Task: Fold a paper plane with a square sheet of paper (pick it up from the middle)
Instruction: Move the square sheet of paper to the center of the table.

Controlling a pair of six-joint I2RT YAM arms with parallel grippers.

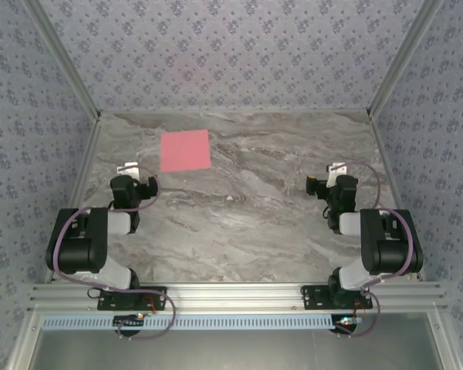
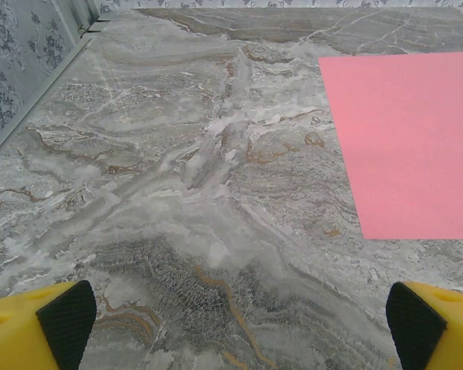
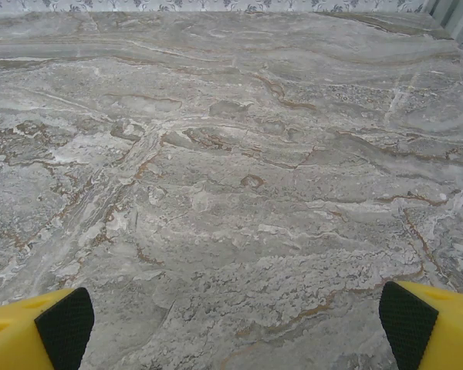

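Note:
The square sheet of paper (image 1: pixel 185 149) lies flat and unfolded on the marble table, back left of centre; it is plain salmon-pink. In the left wrist view the sheet (image 2: pixel 405 142) sits ahead and to the right of my left gripper (image 2: pixel 239 327), whose yellow fingers with black pads (image 2: pixel 65 316) stand wide apart, open and empty. My left gripper (image 1: pixel 131 171) rests just near-left of the paper. My right gripper (image 1: pixel 336 171) is far to the right, open too, its pads (image 3: pixel 62 324) spread over bare marble (image 3: pixel 231 193). No paper plane is in view.
The marble table (image 1: pixel 239 223) is bounded by patterned walls at left, back and right, with an aluminium frame rail (image 1: pixel 231 297) along the near edge where both arm bases are bolted.

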